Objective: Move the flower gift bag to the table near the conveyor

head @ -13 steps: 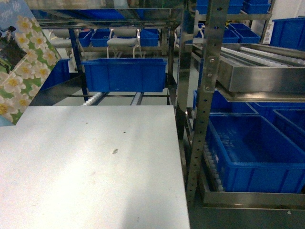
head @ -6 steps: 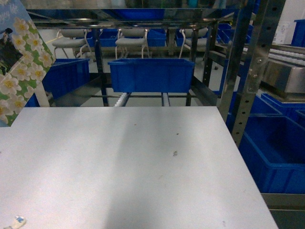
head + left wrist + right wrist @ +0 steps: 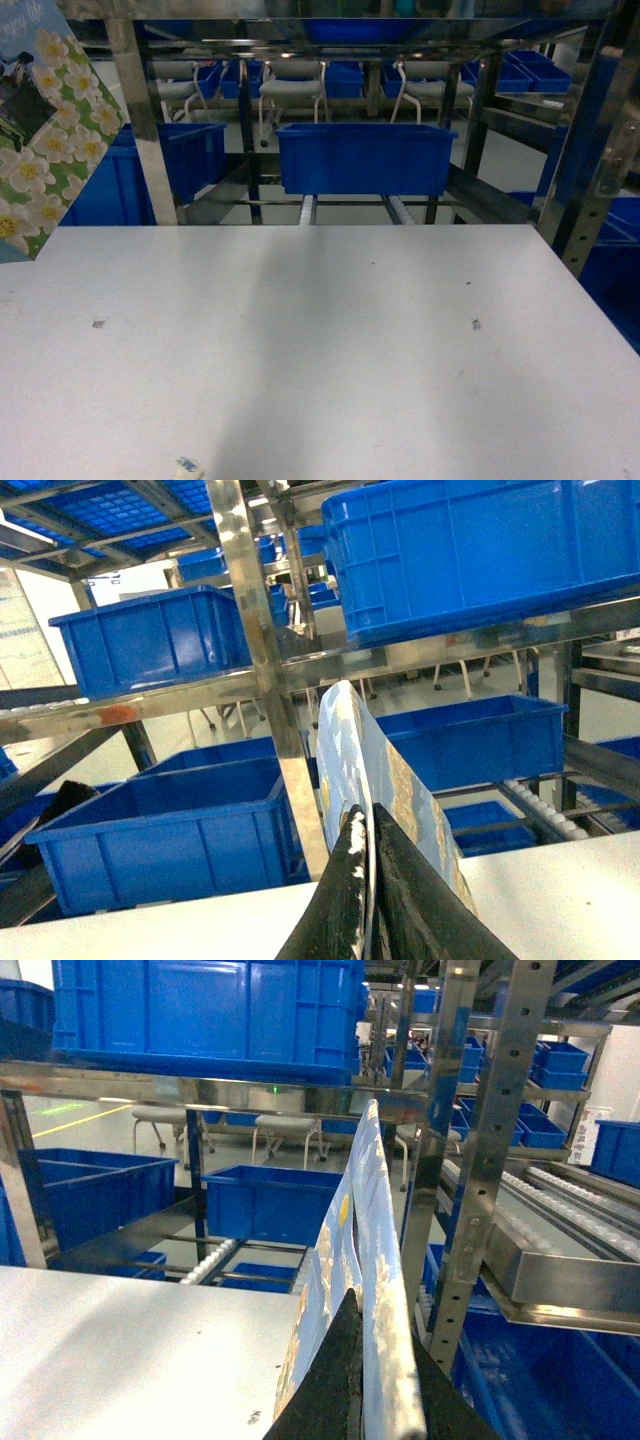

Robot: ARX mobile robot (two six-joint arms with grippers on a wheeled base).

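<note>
Table (image 3: pixel 330 340) shifted rightward, end effectors (image 3: pixel 368 900) pinching flower gift bag (image 3: pixel 385 790)

Left gripper (image 3: pixel 368 880): dark fingers pressed together, pinching the flower gift bag (image 3: pixel 385 780) edge. Right gripper (image 3: pixel 365 1380): fingers likewise clamped on a printed bag edge, pointing upward.

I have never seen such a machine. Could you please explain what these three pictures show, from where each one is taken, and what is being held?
This is a wheeled robot with two arms. The head camera looks forward over a white table; the flower gift bag shows at its left edge. Behind stand steel racks with blue bins and the roller conveyor. The other two cameras sit on the wrists. Each shows its dark end effector shut on the bag's thin edge: left end effector, right end effector. Only small specks lie on the table.
</note>
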